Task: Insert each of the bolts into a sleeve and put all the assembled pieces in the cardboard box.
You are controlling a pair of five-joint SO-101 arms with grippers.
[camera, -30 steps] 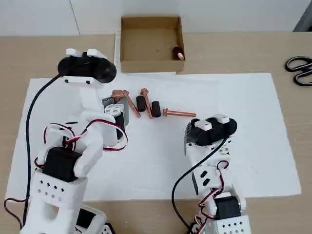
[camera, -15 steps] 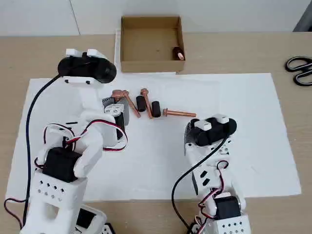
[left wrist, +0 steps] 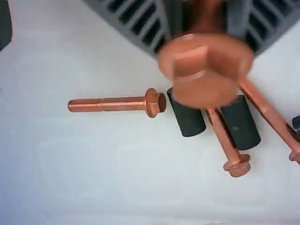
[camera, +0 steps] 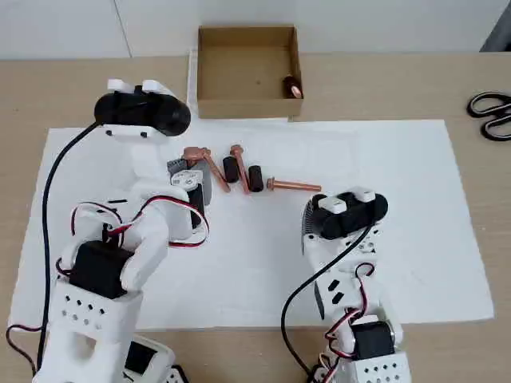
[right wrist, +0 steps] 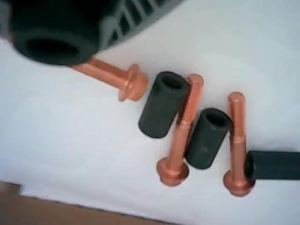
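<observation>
My left gripper (camera: pixel 190 163) is shut on a copper bolt (left wrist: pixel 205 68), whose hex head faces the left wrist camera. It hangs just above the loose parts on the white sheet: three black sleeves (camera: pixel 231 169) (camera: pixel 255 177) and three bolts (camera: pixel 215 169) (camera: pixel 239 166) (camera: pixel 294 185). My right gripper (right wrist: pixel 70 28) is shut on a black sleeve (right wrist: pixel 49 40) with its bore showing, near the tip of the rightmost bolt (right wrist: pixel 110 77). The cardboard box (camera: pixel 206 72) at the back holds one assembled piece (camera: pixel 291 86) in its right corner.
A white paper sheet (camera: pixel 415 207) covers the middle of the wooden table. Scissors (camera: pixel 491 113) lie at the far right edge. The sheet has free room to the right of and in front of the right arm.
</observation>
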